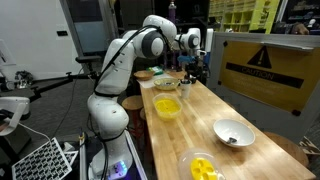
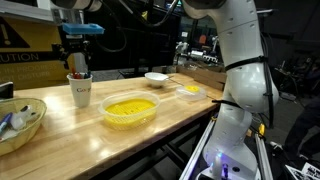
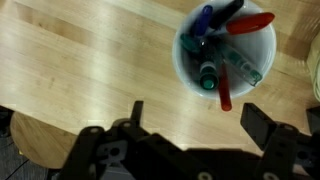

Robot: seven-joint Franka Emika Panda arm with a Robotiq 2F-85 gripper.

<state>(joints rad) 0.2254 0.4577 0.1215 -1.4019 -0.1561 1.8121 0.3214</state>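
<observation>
A white cup (image 3: 225, 50) full of markers stands on the wooden table (image 3: 90, 60); red, blue and green marker ends stick out of it. My gripper (image 3: 198, 118) hangs above the table just beside the cup, open, with nothing between its fingers (image 3: 262, 125). In an exterior view the gripper (image 2: 77, 55) hovers right over the cup (image 2: 80, 90), apart from the markers. Seen from the far end of the table, the gripper (image 1: 193, 62) is above the cup (image 1: 186, 88).
A yellow bowl (image 2: 130, 110) sits close to the cup, with a white bowl (image 2: 156, 78) and a small yellow container (image 2: 190, 91) further along. A woven basket (image 2: 20, 122) lies on the cup's other side. A caution-sign panel (image 1: 262, 65) lines one table edge.
</observation>
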